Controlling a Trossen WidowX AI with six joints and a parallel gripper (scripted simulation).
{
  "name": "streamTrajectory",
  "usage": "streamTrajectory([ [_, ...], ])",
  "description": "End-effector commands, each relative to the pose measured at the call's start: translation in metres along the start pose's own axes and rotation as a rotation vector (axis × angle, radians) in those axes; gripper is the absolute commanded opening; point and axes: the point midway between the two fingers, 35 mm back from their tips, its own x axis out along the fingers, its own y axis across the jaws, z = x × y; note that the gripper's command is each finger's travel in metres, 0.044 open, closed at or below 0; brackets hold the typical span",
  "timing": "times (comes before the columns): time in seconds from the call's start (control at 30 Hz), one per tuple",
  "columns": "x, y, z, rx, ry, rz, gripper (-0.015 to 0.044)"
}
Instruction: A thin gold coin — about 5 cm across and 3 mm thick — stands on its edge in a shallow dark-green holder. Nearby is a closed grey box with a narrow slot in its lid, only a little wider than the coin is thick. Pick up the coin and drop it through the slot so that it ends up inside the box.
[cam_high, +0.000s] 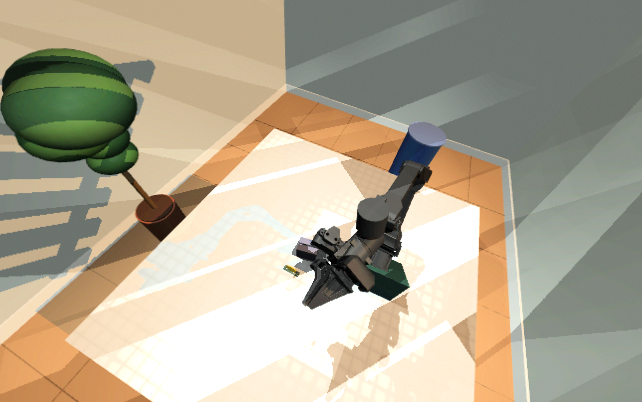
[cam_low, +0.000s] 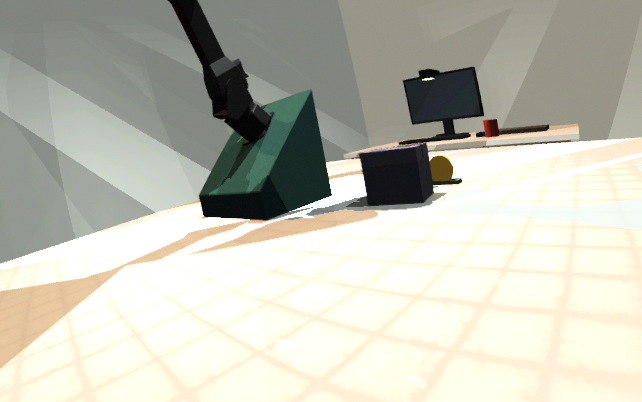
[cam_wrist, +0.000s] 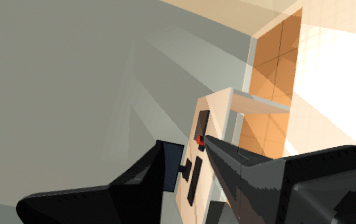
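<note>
Coin (cam_low: 441, 168) upright on its edge in the dark-green holder (cam_low: 448, 181), tucked right behind the grey box (cam_low: 396, 173) on the bench (cam_low: 450, 300). Probably light, stiff and slick, so easy to squirt out of a sloppy pinch; best bet looks like clamping the two flat faces up near the top rim, well above the holder. Gripper (cam_wrist: 192, 160) partly closed, pinching nothing, aimed off at the far desk rather than down at the coin. Slot in the lid not readable from any view. From the top view, arm covering part of the box, coin just a tiny speck (cam_high: 290, 270). Exterior view showing most of the coin, only its left edge hidden behind the box.
</note>
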Motion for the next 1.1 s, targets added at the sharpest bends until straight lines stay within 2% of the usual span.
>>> streamTrajectory([
  [0.0, 0.016, -0.071, 0.026, -0.003, -0.015, -0.232, 0.0161],
  [0.2, 0.019, -0.164, 0.045, 0.006, 0.025, -0.523, 0.0161],
  [0.43, -0.003, -0.268, 0.052, 0.027, 0.138, -0.855, 0.0161],
  [0.73, -0.076, -0.393, 0.042, 0.074, 0.412, -1.33, 0.0161],
  [0.83, -0.096, -0.417, 0.038, 0.079, 0.506, -1.429, 0.0161],
  [1.07, -0.097, -0.419, 0.037, 0.08, 0.513, -1.436, 0.0161],
])
